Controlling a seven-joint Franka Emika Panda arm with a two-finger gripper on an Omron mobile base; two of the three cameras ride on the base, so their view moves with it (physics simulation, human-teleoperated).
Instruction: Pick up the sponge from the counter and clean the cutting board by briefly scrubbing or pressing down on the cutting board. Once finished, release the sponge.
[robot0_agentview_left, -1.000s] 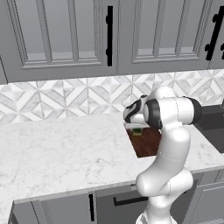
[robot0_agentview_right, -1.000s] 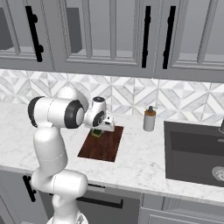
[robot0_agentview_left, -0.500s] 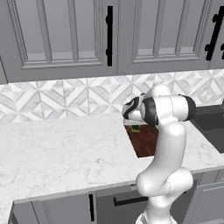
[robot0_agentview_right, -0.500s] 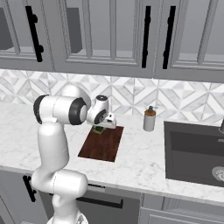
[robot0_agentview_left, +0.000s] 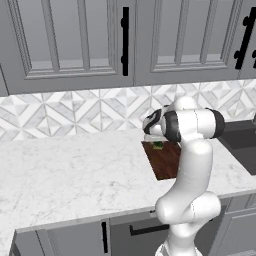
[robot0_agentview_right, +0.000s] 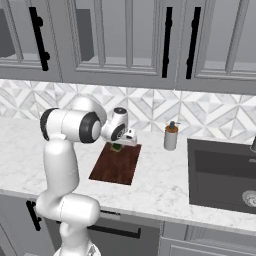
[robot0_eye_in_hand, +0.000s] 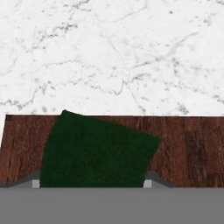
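The dark reddish-brown cutting board (robot0_agentview_left: 166, 161) (robot0_agentview_right: 116, 165) lies on the white marble counter (robot0_agentview_left: 75, 175) (robot0_agentview_right: 165, 185). My gripper (robot0_agentview_left: 156, 143) (robot0_agentview_right: 119, 145) hangs low over the board's far edge, shut on the sponge (robot0_agentview_left: 158, 145) (robot0_agentview_right: 116, 147). In the hand view the sponge (robot0_eye_in_hand: 96, 151) shows its dark green scrub face between my fingertips (robot0_eye_in_hand: 36, 183), over the cutting board (robot0_eye_in_hand: 190, 144) near its edge, with bare counter (robot0_eye_in_hand: 109, 52) beyond. I cannot tell whether the sponge touches the wood.
A soap dispenser (robot0_agentview_right: 171, 136) stands on the counter right of the board, near the backsplash. The dark sink basin (robot0_agentview_right: 220, 172) (robot0_agentview_left: 240, 145) lies further right. Grey wall cabinets hang above, and the counter stretches wide to the board's left.
The hand has edged a little toward the backsplash end of the board with the sponge still in its grip. The board has not moved.
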